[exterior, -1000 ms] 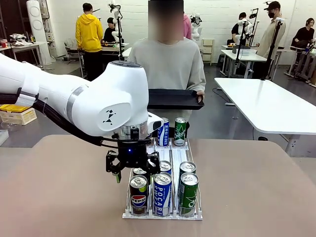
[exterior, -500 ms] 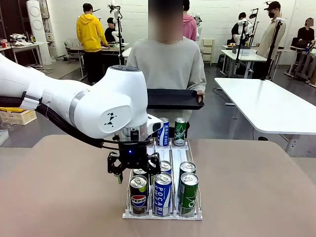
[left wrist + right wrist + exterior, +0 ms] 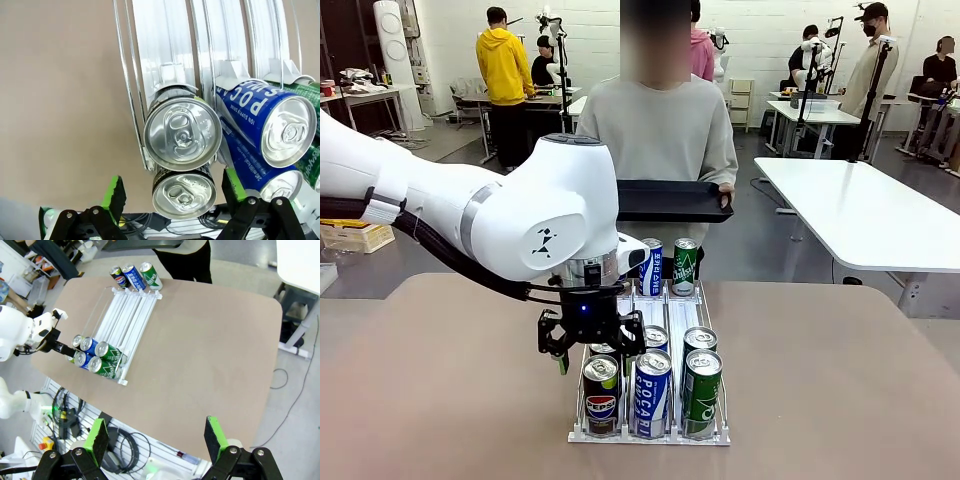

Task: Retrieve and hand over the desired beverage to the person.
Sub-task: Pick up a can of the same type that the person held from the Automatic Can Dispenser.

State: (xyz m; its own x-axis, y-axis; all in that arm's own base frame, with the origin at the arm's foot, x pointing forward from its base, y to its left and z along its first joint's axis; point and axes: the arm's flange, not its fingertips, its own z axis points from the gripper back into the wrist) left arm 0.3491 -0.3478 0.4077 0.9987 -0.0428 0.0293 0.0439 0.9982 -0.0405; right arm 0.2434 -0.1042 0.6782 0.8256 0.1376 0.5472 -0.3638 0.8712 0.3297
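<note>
Beverage cans (image 3: 650,392) in a white wire rack (image 3: 650,438) at the middle of the tan table (image 3: 440,400), sorted into three lanes: Pepsi on the left, blue Pocari Sweat in the middle, green on the right. Stand two deep at the near end of each lane, with one more of each kind at the far end, close to the person (image 3: 660,130). Over the Pepsi lane, the left gripper (image 3: 592,352): hangs just above the second Pepsi can (image 3: 183,133), right behind the front Pepsi can (image 3: 601,395). Fingers spread wide, green pads (image 3: 114,192) well apart and clamped on nothing; from the left wrist, stand to either side of the two silver Pepsi tops with no clear contact. Just beside those, in the next lane, the Pocari can (image 3: 267,122). Beyond the table, in a light grey sweatshirt and facing the rack, holds a black tray (image 3: 675,200) level at waist height, one hand (image 3: 725,189) at its right edge. High over the table, the right gripper (image 3: 156,437): pads parted, nothing between them, looks down on the whole rack.
</note>
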